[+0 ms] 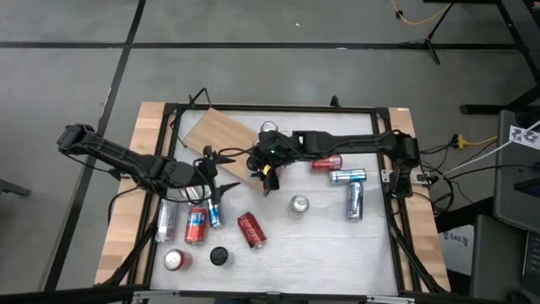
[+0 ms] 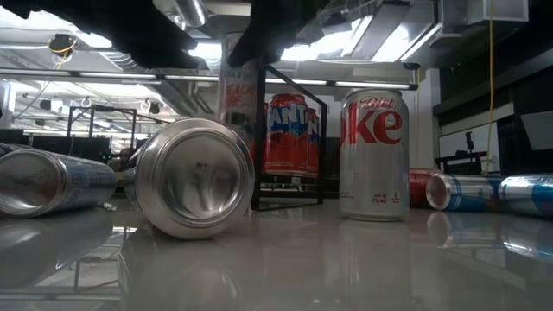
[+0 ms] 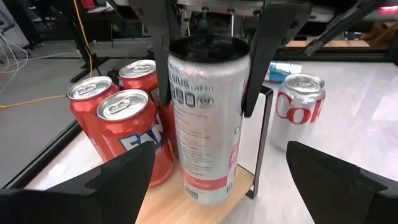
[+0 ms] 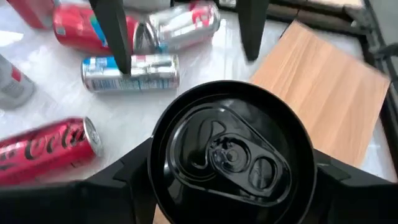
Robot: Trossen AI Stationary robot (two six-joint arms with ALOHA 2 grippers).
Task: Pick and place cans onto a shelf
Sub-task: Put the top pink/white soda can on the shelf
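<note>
The step in hand looks like the placing of one can; the right end effector [image 3: 208,25] reaches in from above, and its two dark fingers [image 3: 163,43] stand on either side of a tall silver can with a black top [image 3: 208,118], upright at the corner of the shelf [image 3: 180,208], close by the thin black frame [image 3: 264,137]. The fingers sit against the can's upper sides, partly open around it; whether they grip firmly or have just begun to let go I cannot say for certain, though the can appears to rest on the wood. Three red cans [image 3: 127,134] stand upright on the shelf just beside it.

In the high view the shelf [image 1: 221,133] lies toward the far left of the tabletop [image 1: 321,245], and the right end effector [image 1: 268,160] is at the shelf's near edge; the left end effector [image 1: 211,173] waits just beside it, jaws wide and holding nothing, looking straight at the placed can.

Many cans remain off the shelf: several lie on their sides near the left arm [image 1: 196,225], one red can [image 1: 251,230] lies loose in the middle, one silver can [image 1: 299,205] stands upright, and others lie toward the right [image 1: 348,176]; a can with a black top stands near the front.

The next move calls for a clean release and a straight lift, without nudging the can into its red neighbours or off the shelf edge; then a reach for another can.
</note>
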